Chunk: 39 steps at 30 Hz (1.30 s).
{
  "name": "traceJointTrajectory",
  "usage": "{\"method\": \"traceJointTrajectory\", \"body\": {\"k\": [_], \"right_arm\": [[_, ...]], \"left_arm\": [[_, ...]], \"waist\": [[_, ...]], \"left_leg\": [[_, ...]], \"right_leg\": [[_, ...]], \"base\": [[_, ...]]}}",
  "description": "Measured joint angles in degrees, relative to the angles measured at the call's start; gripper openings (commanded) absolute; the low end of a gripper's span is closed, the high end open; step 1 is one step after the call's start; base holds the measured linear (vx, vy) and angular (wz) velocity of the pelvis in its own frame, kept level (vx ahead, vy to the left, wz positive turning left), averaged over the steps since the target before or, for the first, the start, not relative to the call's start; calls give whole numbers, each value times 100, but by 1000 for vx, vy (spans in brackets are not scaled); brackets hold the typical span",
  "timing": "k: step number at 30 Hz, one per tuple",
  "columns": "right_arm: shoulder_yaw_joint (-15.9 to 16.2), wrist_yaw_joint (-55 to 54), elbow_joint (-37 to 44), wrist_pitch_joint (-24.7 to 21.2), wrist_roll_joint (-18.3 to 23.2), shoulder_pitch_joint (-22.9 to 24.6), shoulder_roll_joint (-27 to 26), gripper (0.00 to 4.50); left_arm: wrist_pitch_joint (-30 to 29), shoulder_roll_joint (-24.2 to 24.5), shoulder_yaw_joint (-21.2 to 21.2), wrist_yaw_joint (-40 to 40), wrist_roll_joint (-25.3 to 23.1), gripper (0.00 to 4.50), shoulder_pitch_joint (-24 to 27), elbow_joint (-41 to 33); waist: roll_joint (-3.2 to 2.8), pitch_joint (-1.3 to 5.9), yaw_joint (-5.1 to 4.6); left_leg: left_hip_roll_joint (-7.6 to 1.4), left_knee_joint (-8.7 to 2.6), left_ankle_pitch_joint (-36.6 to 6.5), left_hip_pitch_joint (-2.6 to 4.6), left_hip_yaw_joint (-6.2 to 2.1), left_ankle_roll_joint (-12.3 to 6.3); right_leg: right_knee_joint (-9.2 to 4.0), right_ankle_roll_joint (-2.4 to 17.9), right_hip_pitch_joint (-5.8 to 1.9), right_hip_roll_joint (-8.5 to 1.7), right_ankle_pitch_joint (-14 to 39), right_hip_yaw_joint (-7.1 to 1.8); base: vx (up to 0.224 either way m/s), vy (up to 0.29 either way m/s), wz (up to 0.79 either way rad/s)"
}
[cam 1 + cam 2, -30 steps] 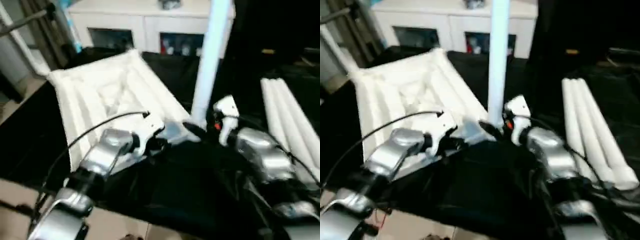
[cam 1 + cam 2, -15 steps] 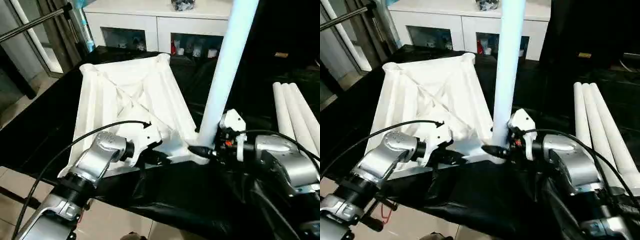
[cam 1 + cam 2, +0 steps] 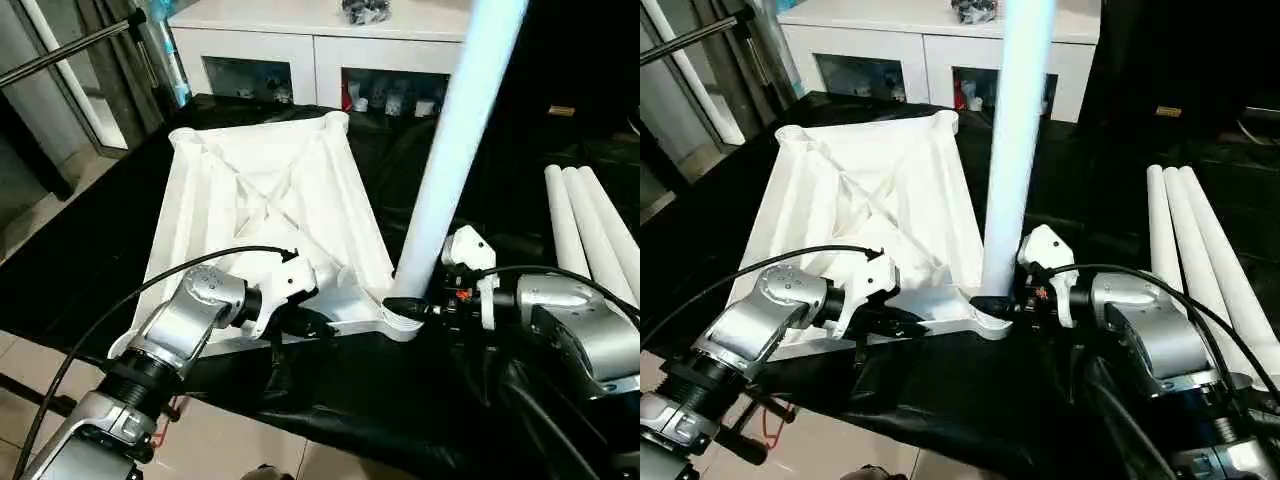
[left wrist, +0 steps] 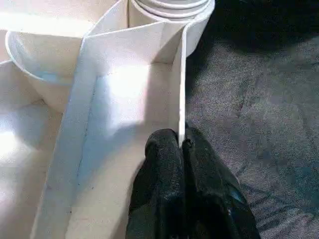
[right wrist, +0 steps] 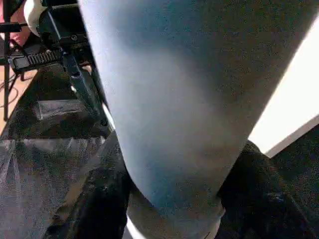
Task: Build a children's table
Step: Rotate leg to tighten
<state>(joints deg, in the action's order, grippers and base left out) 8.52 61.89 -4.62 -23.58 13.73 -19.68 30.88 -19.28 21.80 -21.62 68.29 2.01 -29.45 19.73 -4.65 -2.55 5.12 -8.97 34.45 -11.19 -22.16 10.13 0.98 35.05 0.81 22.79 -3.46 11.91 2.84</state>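
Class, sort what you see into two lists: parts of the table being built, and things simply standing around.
Job: tabletop; upright leg in its corner socket; three spare legs.
Lying about: white cabinet; black cloth; metal pole.

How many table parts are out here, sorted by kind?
Tabletop: 1
Leg standing in the near corner socket: 1
Loose legs lying on the black cloth: 3
Total: 5
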Motion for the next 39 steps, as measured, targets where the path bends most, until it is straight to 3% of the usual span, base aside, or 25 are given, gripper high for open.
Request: {"method": "traceJointTrajectory", "body": {"k": [6,8,10,13,20,21,22,23,26,28,33,39], "right_arm": [[-205,-509,-18,11,1,192,-329,204],[-302,-842,-161,28,-40,195,-532,204],[-605,-1677,-611,135,-180,69,-1099,204],[-765,-2537,-1051,178,-327,-195,-1471,204],[-988,-3856,-1703,184,-669,-714,-2172,203],[-989,-3887,-1726,184,-682,-734,-2187,203],[-996,-3896,-1741,184,-684,-743,-2192,259],[-1025,-3895,-1757,184,-683,-756,-2212,273],[-1091,-3881,-1802,185,-579,-820,-2337,276],[-1073,-3772,-1809,277,-589,-812,-2333,305],[-845,-3085,-1595,332,-591,-688,-1981,305],[-521,-1794,-1025,227,-430,-379,-1193,305]], "left_arm": [[-135,-234,67,-301,-8,0,-12,142],[-214,-369,105,-495,-15,0,-54,274],[-352,-718,241,-1000,-83,0,-270,683],[-480,-1083,303,-1583,-177,0,-499,1018],[-509,-1505,433,-2439,-355,0,-774,1500],[-508,-1513,440,-2445,-373,0,-774,1500],[-504,-1524,445,-2450,-393,0,-774,1500],[-490,-1524,445,-2449,-398,0,-774,1500],[-398,-1464,436,-2407,-400,0,-761,1499],[-275,-1386,428,-2282,-396,0,-714,1462],[-160,-1145,385,-1909,-388,0,-510,1105],[163,-716,287,-1048,-222,0,-307,732]], "waist": [[-16,14,-21],[-16,12,-51],[-9,9,-171],[-13,7,-298],[-21,7,-500],[-25,10,-509],[-26,12,-511],[-23,14,-516],[-28,15,-536],[-30,15,-558],[-32,13,-555],[-56,19,-378]], "left_leg": [[-1,9,-14,38,-1,25],[-1,6,-11,92,-1,31],[-1,6,-9,141,-1,37],[2,2,-8,152,-3,38],[3,-13,-9,192,-28,37],[3,-18,-9,185,-38,37],[3,-18,-9,182,-42,37],[3,-17,-9,182,-42,37],[4,-16,-9,177,-39,37],[3,-19,-9,174,-38,38],[2,-53,-12,160,-38,43],[-16,-78,0,69,-41,23]], "right_leg": [[3,4,-38,0,-7,-1],[-6,4,-85,0,-8,-3],[-7,-30,-127,0,12,-3],[-26,-40,-139,-5,18,-1],[-82,-41,-190,-4,19,30],[-100,-41,-192,-4,19,42],[-109,-41,-193,-5,18,49],[-109,-40,-194,-6,18,48],[-109,-30,-190,-9,12,47],[-107,-4,-183,-9,-5,48],[-104,26,-163,-8,-26,58],[-96,24,-72,-6,-25,89]], "base": [[0,0,0],[0,0,0],[0,0,0],[0,0,0],[0,0,0],[0,0,0],[0,0,0],[0,0,0],[0,0,0],[0,0,0],[0,0,0],[11,-6,1]]}}
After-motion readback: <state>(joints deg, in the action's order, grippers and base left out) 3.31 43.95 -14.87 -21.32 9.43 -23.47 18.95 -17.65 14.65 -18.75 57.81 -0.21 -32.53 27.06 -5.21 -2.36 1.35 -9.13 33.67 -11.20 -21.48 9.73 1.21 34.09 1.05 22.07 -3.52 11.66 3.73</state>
